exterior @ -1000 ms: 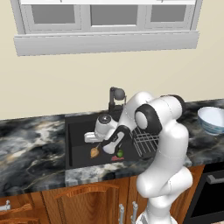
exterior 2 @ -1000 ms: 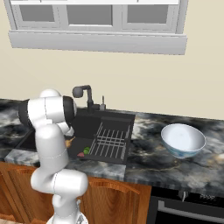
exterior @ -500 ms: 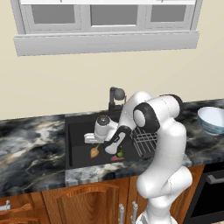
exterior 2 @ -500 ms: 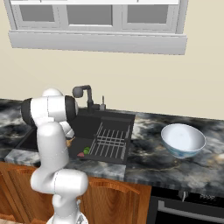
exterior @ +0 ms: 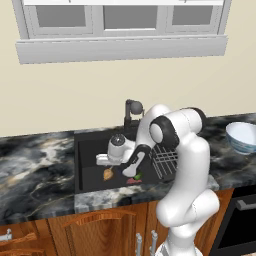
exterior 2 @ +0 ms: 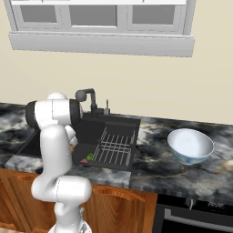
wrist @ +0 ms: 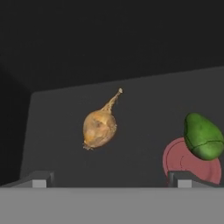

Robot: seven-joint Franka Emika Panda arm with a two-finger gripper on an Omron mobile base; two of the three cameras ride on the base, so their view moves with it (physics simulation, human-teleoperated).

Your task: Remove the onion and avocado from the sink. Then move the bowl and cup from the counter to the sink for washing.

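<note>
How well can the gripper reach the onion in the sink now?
Probably well: the gripper is open, and the onion lies bare on the sink floor ahead of it. The avocado lies apart.

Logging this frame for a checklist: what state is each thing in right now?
onion: lying on the sink floor, not gripped
avocado: in the sink, partly over a red drain disc
end effector: open, above the onion
bowl: upright on the counter, right of the sink
wire rack: sits in the sink's right part
</note>
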